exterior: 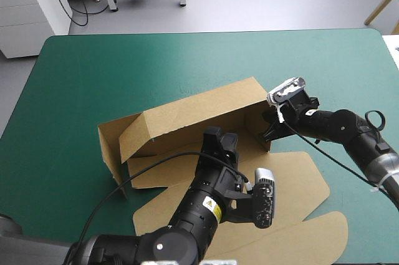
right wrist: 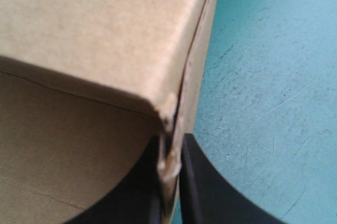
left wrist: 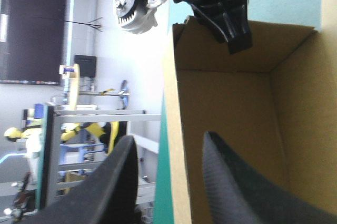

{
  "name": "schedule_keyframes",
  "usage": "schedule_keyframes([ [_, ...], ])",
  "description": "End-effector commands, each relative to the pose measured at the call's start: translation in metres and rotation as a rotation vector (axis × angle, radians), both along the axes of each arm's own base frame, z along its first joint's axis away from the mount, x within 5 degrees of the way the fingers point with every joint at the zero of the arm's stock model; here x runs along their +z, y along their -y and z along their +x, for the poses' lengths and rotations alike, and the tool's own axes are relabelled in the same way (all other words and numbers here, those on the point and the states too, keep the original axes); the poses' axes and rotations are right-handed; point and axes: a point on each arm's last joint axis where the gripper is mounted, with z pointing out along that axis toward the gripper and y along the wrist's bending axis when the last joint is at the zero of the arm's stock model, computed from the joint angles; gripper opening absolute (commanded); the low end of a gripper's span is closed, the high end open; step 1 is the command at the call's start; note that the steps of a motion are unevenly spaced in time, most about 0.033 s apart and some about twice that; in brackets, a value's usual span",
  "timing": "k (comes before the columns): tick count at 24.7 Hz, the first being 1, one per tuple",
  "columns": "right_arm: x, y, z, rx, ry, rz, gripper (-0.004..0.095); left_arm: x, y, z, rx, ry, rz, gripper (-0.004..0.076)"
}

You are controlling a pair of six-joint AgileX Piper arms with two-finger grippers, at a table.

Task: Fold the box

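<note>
The brown box (exterior: 187, 112) lies mid-table with its far long wall and both end walls raised, and its lid (exterior: 280, 184) flat toward the front right. My left gripper (exterior: 219, 143) is over the box's front side. In the left wrist view it (left wrist: 171, 171) is open, with the edge of a box wall (left wrist: 176, 129) standing between its fingers. My right gripper (exterior: 271, 129) is at the right end wall. In the right wrist view it (right wrist: 169, 182) is shut on that wall's corner edge (right wrist: 171, 129). The left wrist view also shows it (left wrist: 226, 18) at the box's far end.
The teal-green cover (exterior: 93, 65) shows bare along the far side and to the left of the box. The lid's rounded flaps (exterior: 312, 240) reach close to the table's front edge. A white cabinet (exterior: 31, 3) stands beyond the far left corner.
</note>
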Motion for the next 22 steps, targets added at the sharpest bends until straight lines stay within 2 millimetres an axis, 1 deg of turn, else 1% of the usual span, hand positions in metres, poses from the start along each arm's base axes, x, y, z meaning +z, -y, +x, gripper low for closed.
schedule_keyframes([
  [1,0.018,0.000,-0.002,-0.005,0.063,0.025,-0.0019,0.041,-0.015,0.015,-0.016,-0.148,-0.096,0.0196],
  [3,0.018,0.000,-0.002,-0.003,0.061,0.022,-0.0019,0.051,-0.022,0.031,0.000,-0.265,-0.120,0.0148],
  [5,0.018,0.000,-0.002,-0.002,0.062,0.020,-0.0019,0.059,-0.031,0.052,0.053,-0.322,-0.155,0.0080],
  [7,0.018,0.000,-0.002,-0.002,0.062,0.019,-0.0019,0.060,-0.042,0.075,0.133,-0.381,-0.198,0.0013],
  [10,0.018,0.000,-0.002,-0.002,0.062,0.019,-0.0019,0.054,-0.057,0.101,0.220,-0.487,-0.237,0.0013],
  [13,0.018,0.000,-0.002,-0.002,0.062,0.019,-0.0019,0.051,-0.072,0.121,0.302,-0.558,-0.285,0.0013],
  [15,0.018,0.000,-0.002,-0.002,0.062,0.019,-0.0019,0.051,-0.081,0.133,0.352,-0.560,-0.304,0.0013],
  [16,0.018,0.000,-0.002,-0.002,0.062,0.019,-0.0019,0.051,-0.089,0.141,0.390,-0.555,-0.315,0.0013],
  [22,0.018,0.000,-0.002,-0.002,0.062,0.019,-0.0019,0.051,-0.128,0.176,0.591,-0.539,-0.403,0.0013],
])
